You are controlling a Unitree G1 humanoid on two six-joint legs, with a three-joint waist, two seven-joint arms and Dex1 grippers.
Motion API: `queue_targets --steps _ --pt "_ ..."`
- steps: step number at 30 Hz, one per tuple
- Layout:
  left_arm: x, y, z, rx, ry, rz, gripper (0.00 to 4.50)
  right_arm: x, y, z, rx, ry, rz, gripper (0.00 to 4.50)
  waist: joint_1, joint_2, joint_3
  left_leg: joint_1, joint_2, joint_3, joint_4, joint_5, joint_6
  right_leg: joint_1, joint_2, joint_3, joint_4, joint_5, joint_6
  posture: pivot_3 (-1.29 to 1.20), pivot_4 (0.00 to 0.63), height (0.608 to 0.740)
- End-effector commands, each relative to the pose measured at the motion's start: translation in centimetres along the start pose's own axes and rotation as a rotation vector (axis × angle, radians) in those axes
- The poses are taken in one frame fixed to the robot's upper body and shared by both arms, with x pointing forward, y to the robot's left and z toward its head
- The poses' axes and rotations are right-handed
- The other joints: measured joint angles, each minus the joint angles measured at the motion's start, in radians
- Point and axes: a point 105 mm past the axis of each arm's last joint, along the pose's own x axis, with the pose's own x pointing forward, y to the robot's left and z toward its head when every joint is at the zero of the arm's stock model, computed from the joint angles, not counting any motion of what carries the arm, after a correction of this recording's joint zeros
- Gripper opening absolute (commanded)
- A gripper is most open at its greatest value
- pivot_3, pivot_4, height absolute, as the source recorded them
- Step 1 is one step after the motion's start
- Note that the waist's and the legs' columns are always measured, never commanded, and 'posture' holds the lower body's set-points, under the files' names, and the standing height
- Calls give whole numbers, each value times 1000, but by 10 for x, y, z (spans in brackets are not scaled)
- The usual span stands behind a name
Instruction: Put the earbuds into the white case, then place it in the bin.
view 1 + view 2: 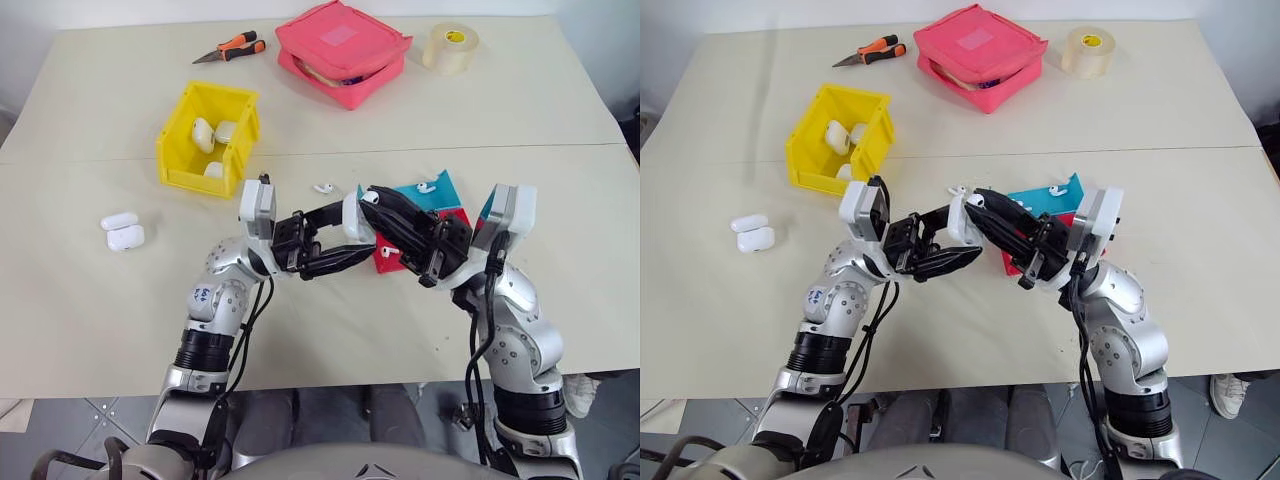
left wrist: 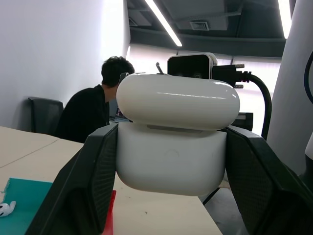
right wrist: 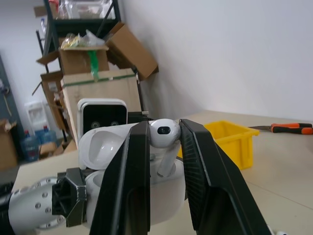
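Two sets of fingers meet above the bench, near the yellow bin [image 1: 208,135]. Left fingers [image 2: 171,161] are clamped on the white case [image 2: 172,147], its lid hinged open. Right fingers [image 3: 164,142] pinch one earbud [image 3: 165,134] just over the case's open cavity. Another earbud [image 1: 323,187] lies just beside the bin.

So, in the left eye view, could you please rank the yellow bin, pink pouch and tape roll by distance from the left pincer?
1. Yellow bin, nearest, to the left beyond the left pincer.
2. Pink pouch, far centre.
3. Tape roll, farthest, far right.
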Motion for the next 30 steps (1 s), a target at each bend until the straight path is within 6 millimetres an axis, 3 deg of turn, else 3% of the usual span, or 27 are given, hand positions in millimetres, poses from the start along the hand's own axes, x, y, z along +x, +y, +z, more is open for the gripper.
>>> queue_targets --steps 1,17,30 --pt "7 -4 17 67 -60 -37 2866 -5 0 -15 3 76 16 530 0 0 0 0 0 0 0 0 0 0 0 0 0 0 0 0 150 740" --pt "7 -1 19 81 -89 -4 2866 -10 1 0 -32 86 71 530 1 0 0 0 0 0 0 0 0 0 0 0 0 0 0 0 150 740" --pt "9 -10 11 56 -47 -78 2866 -2 -10 -5 -54 87 50 530 1 0 0 0 0 0 0 0 0 0 0 0 0 0 0 0 150 740"
